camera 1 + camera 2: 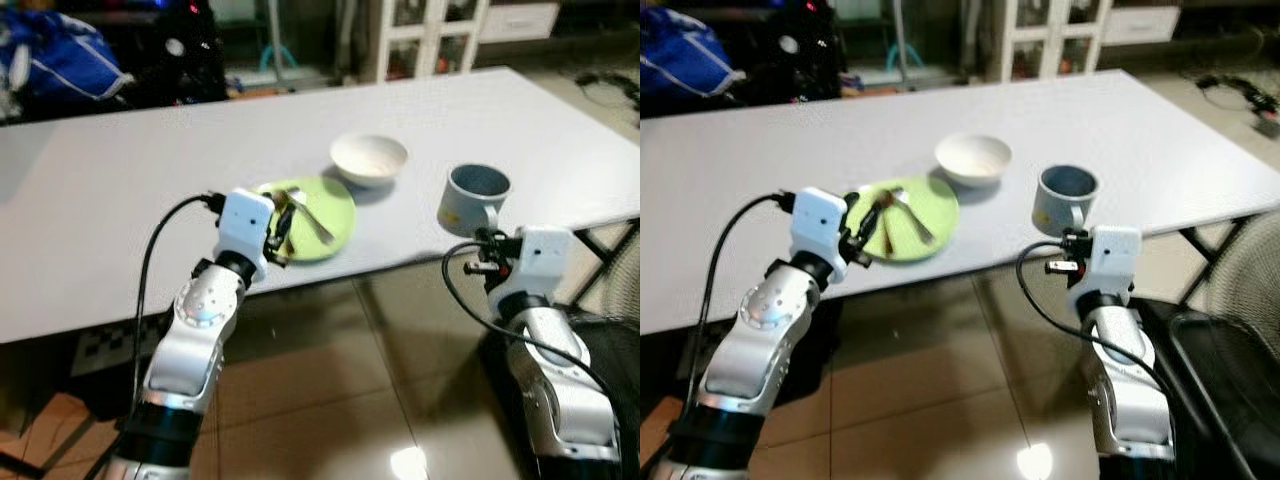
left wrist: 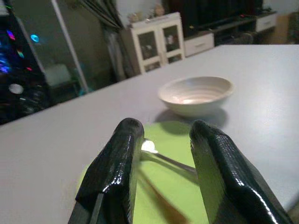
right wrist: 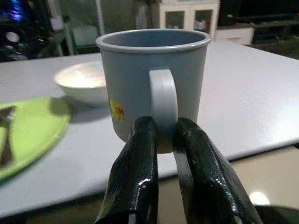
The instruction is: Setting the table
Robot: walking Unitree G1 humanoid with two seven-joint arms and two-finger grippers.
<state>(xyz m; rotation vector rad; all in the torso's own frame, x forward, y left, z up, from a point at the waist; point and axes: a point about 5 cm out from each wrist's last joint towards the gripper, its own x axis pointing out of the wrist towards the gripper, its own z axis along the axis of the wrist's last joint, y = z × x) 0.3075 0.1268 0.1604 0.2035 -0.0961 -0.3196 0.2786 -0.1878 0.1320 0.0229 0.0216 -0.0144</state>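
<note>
Grippers work at the near edge of a wide white surface point(image 1: 120, 200), with bare room beyond. The right gripper point(image 3: 161, 135) pinches the handle of a grey-blue plastic mug point(image 3: 154, 79). The left gripper point(image 2: 163, 154), fingers spread, hovers over a round lime-green plate point(image 1: 325, 215) carrying a metal spoon point(image 1: 312, 218); a white ceramic bowl point(image 1: 369, 158) sits just past it.

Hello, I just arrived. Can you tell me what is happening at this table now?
The robot stands at a white table, setting it. Its right gripper is shut on the handle of a grey mug near the table's edge. Its left gripper is open and hovers over a green plate, which holds a spoon. A white bowl sits just beyond the plate.
</note>
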